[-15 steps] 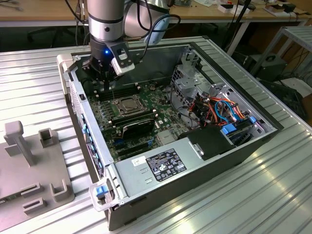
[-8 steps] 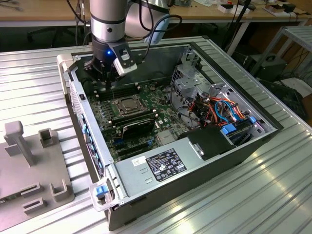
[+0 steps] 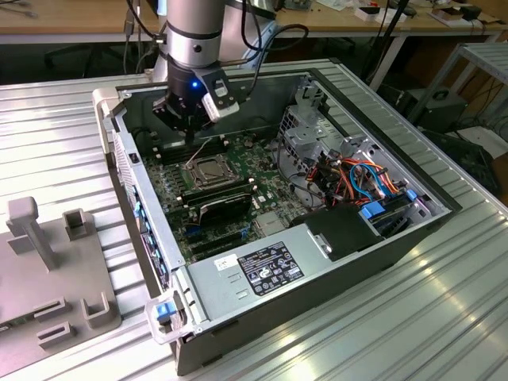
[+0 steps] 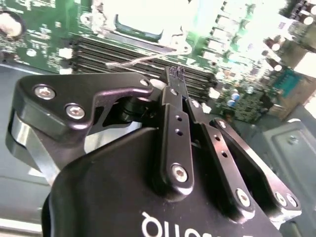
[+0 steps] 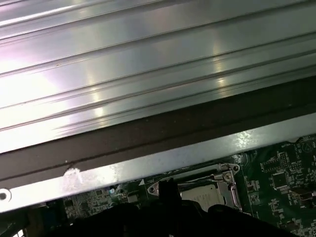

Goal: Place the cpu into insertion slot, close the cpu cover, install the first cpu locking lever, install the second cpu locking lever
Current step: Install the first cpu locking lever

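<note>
The cpu (image 3: 208, 170) lies flat in the insertion slot (image 3: 191, 178) on the green board, its grey top showing through the silvery cpu cover (image 3: 227, 176), which lies down over it. The cpu (image 5: 202, 196) and cover (image 5: 232, 193) also appear in the first wrist view. A thin silver locking lever (image 3: 209, 148) stands raised off the socket's far side. My gripper (image 3: 189, 136) hangs just beyond the socket near that lever. In the second wrist view the gripper (image 4: 175, 74) is shut, its fingertips close beside the lever wire (image 4: 143, 60), with nothing seen between them.
Black memory slots (image 4: 123, 49) run between my gripper and the socket. A black ribbed block (image 3: 226, 202) sits in front of the socket, with the power supply (image 3: 262, 266) nearer still. A drive cage (image 3: 317, 135) and cables (image 3: 365, 178) fill the exterior view's right. A grey fixture (image 3: 48, 270) stands outside the case.
</note>
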You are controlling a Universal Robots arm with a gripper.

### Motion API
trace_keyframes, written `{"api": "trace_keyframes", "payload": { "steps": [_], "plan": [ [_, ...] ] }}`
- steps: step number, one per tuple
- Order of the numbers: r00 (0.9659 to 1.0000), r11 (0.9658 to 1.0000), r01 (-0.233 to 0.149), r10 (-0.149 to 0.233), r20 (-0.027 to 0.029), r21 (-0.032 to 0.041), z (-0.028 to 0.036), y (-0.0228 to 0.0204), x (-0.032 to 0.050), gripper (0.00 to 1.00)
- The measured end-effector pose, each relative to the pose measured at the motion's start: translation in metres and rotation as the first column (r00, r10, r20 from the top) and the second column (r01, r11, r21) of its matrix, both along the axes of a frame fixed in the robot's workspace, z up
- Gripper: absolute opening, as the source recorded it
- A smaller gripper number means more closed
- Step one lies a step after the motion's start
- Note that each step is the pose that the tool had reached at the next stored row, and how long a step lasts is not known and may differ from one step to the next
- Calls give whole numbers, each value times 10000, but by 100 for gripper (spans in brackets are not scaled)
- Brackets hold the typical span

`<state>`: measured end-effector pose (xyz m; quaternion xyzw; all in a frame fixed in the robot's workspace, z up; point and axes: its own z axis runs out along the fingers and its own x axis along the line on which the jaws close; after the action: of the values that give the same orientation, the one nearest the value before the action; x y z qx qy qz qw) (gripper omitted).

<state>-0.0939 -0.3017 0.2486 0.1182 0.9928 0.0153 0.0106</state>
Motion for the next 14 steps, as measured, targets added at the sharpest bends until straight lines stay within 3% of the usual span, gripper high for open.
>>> {"api": "trace_keyframes", "payload": {
  "steps": [2,7,11,14],
  "plan": [
    [9952,9952,-978,978,-2,-2,-27,0,8,11],
    [9926,9926,-1212,1212,-28,-54,-84,-11,47,11],
    [9868,9868,-1619,1619,-27,-54,-106,-11,126,11],
    [9853,9853,-1709,1709,-31,-54,-109,-12,146,11]
  ]
}}
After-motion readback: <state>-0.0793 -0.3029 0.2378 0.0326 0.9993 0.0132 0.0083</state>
